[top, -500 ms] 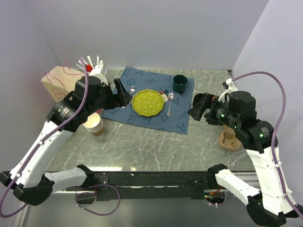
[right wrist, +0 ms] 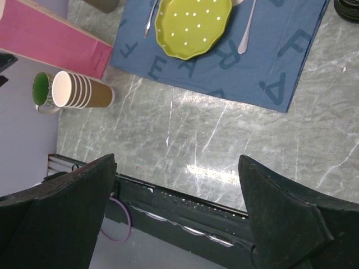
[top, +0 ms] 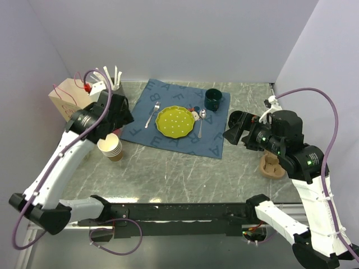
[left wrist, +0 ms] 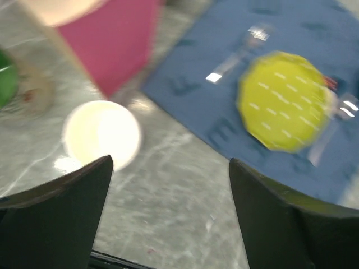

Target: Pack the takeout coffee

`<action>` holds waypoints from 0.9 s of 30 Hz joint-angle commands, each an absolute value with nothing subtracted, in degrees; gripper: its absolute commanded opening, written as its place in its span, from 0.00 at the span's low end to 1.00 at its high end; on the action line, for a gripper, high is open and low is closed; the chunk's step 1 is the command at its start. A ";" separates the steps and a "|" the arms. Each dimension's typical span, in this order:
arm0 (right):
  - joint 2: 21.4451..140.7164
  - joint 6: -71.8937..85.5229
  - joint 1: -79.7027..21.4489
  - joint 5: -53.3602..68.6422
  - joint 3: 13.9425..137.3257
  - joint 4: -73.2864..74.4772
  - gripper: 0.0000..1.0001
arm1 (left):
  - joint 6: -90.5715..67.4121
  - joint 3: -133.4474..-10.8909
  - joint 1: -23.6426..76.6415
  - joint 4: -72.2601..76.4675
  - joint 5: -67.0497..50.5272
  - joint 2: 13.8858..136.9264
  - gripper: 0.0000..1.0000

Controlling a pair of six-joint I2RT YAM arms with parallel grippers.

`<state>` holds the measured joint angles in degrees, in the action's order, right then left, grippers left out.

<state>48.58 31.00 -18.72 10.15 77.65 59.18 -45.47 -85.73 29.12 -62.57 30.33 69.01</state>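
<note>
No tan cup with a black lid shows plainly. A black round edge (right wrist: 349,8) sits at the top right corner of the right wrist view, off the placemat; I cannot tell what it is. My left gripper (top: 120,116) is open and empty, hovering by the stacked beige paper cups (top: 111,147). In the left wrist view (left wrist: 171,162) the stack's mouth (left wrist: 101,134) lies left of the jaws. My right gripper (top: 233,128) is open and empty above the table right of the placemat; its wrist view (right wrist: 176,159) looks down on stone, the laid placemat and the stacked cups.
A blue placemat (top: 168,143) holds a yellow plate (top: 174,121), fork, spoon and dark green mug (top: 213,100). A paper bag with a pink side (top: 64,95) stands far left. A brown cardboard piece (top: 272,165) lies at the right.
My left arm has swung back to the left, from the placemat's left edge to above the stacked cups. The right arm has not moved.
</note>
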 commanded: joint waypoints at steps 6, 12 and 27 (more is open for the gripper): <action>50.19 30.32 -18.46 12.56 78.75 58.80 0.83 | -45.89 -76.57 18.81 -61.97 27.17 72.68 0.56; 47.47 28.65 -18.46 15.11 76.20 55.03 0.75 | -46.92 -74.18 18.37 -60.02 23.46 76.02 0.38; 46.23 28.92 -18.46 15.03 74.36 54.32 0.75 | -46.67 -72.69 18.28 -59.85 25.84 81.48 0.32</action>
